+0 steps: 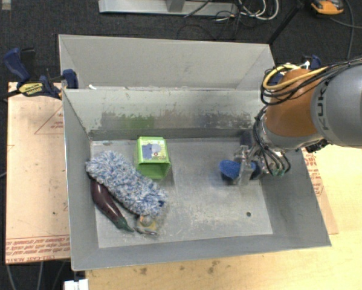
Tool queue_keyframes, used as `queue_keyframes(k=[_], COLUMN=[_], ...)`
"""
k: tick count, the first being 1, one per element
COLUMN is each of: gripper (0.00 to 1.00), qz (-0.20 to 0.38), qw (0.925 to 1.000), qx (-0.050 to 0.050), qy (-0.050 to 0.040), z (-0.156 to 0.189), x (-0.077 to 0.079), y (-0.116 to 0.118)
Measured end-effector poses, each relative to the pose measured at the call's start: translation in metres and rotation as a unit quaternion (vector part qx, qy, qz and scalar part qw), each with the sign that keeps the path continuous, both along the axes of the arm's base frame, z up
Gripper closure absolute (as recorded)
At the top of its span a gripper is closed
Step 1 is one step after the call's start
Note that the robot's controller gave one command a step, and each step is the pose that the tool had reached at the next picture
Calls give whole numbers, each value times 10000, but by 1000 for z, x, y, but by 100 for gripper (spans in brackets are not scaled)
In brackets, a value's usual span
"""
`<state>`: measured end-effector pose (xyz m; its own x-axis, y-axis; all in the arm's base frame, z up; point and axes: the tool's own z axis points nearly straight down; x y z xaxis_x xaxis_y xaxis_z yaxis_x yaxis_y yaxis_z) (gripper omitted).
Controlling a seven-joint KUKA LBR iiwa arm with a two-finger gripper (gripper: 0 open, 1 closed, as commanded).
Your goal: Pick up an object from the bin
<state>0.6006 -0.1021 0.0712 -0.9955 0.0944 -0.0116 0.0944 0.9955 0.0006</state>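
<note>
At about three o'clock on the floor of the grey bin (168,104), the hand (247,165) is down low, with the arm (307,110) reaching in from the three o'clock side. A small blue thing (229,171) lies touching the hand's tip on its nine o'clock side. It looks like a squat lump, perhaps slightly longer from nine to three o'clock, though it is too small to judge which way it points. Whether the hand is open or closed, or has hold of the blue thing, I cannot tell.

Well apart, towards nine o'clock, a green box (152,156) stands near the back wall. Just beside it a woolly blue-and-white cloth (126,183) stretches from ten towards four o'clock. A dark purple aubergine (107,205) lies alongside it, on its seven o'clock side.
</note>
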Motion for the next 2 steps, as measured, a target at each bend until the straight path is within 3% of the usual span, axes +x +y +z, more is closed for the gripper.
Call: queue_keyframes(k=[2], gripper=[100], qz=[1], qw=[10000], qx=[7], qy=[43], z=[15], x=[-1], y=[0])
